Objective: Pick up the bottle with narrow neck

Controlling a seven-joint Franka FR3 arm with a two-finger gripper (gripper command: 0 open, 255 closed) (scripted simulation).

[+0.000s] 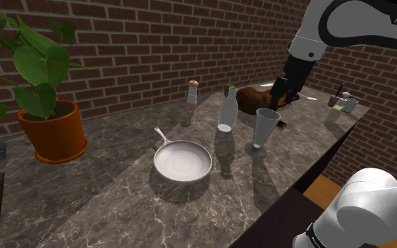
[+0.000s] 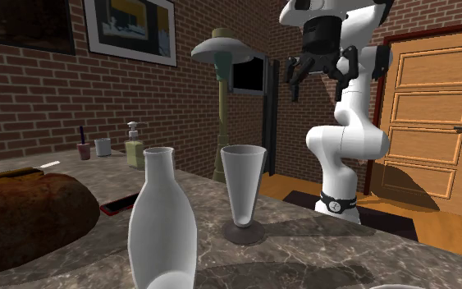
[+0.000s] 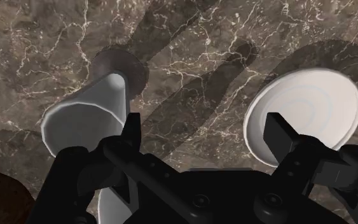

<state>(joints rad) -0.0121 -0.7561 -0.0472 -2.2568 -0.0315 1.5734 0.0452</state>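
The narrow-necked bottle (image 1: 225,113) is pale grey-white and stands upright in the middle of the marble counter (image 1: 105,204). It fills the foreground of the second exterior view (image 2: 162,234). My black gripper (image 1: 280,95) hangs high above the counter, to the shoulder view's right of the bottle, and holds nothing. Seen against the wall, my gripper (image 2: 319,78) has its fingers apart. In the wrist view the gripper (image 3: 205,130) is open over the marble, the glass and the pan. A pale curved piece that may be the bottle (image 3: 110,205) shows beside one finger (image 3: 131,127).
A tall flared glass (image 1: 264,130) stands close to the bottle, a white pan (image 1: 182,162) in front of it. A brown loaf (image 1: 253,98) and a shaker (image 1: 192,91) sit behind. A potted plant (image 1: 52,130) is far left. A soap dispenser (image 2: 134,146) and cups (image 2: 102,146) stand at the counter's end.
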